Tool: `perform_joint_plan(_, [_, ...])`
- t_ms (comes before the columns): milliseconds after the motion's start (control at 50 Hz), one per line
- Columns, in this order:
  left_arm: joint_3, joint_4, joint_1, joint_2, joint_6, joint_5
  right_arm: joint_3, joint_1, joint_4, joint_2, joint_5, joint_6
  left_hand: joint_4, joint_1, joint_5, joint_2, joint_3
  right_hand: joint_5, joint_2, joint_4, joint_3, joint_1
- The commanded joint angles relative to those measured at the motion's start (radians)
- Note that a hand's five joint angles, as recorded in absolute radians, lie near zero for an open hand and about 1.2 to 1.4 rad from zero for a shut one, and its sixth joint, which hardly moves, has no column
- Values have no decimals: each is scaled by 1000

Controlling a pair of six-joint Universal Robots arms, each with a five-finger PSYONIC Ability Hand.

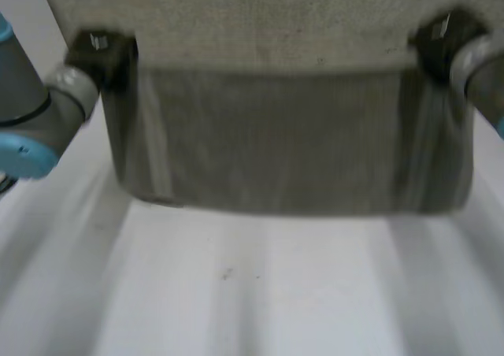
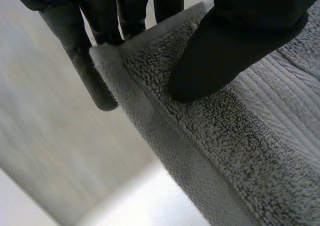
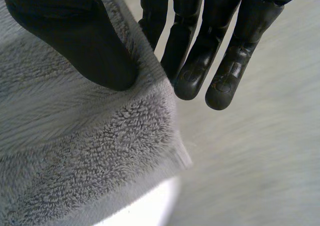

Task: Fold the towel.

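Grey towel (image 1: 291,143) hung over the white bench (image 1: 252,293), long axis running 9 to 3 o'clock. Left robot hand (image 1: 98,53) and right robot hand (image 1: 439,42) each pinched an end corner, thumb against fingers.

A plain white table (image 1: 236,293) in soft, even light, a few small dark specks near its middle.

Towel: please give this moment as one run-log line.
left hand: shut on towel corner | right hand: shut on other corner | towel: hangs between hands above table
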Motion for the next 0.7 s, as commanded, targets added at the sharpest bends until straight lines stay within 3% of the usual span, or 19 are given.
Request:
perform_joint_plan(20, [76, 529, -7, 61, -68, -9, -51, 23, -572, -98, 47, 114, 179, 199, 193, 178, 180, 239, 226, 202, 209, 421])
perform_joint_plan(40, [69, 572, -7, 73, -99, -11, 2, 25, -645, -138, 44, 113, 179, 199, 193, 178, 180, 239, 226, 202, 209, 421])
perform_joint_plan(120, [67, 557, 2, 81, -143, -18, 64, 23, -654, -164, 38, 113, 179, 199, 193, 178, 180, 239, 226, 202, 209, 421])
perform_joint_plan(240, [-35, 447, 22, 79, -166, 5, 172, 26, -504, -145, 1, 122, 179, 199, 193, 178, 180, 239, 226, 202, 209, 421])
perform_joint_plan(320, [-131, 447, 24, 72, -167, 42, 301, 23, -470, -120, -76, 124, 179, 199, 193, 178, 180, 239, 226, 202, 209, 421])
perform_joint_plan(420, [-304, 454, 30, 17, -165, 89, 433, 23, -465, -68, -111, 119, 179, 199, 193, 178, 180, 239, 226, 202, 209, 421])
perform_joint_plan(580, [-454, 434, 62, -76, -145, 97, 596, 23, -445, 75, -119, 108, 179, 199, 193, 178, 180, 239, 226, 202, 209, 421])
perform_joint_plan(700, [-543, 349, 89, -48, -75, 100, 663, 11, -341, 72, -117, 52, 179, 199, 193, 178, 180, 239, 226, 202, 209, 421])
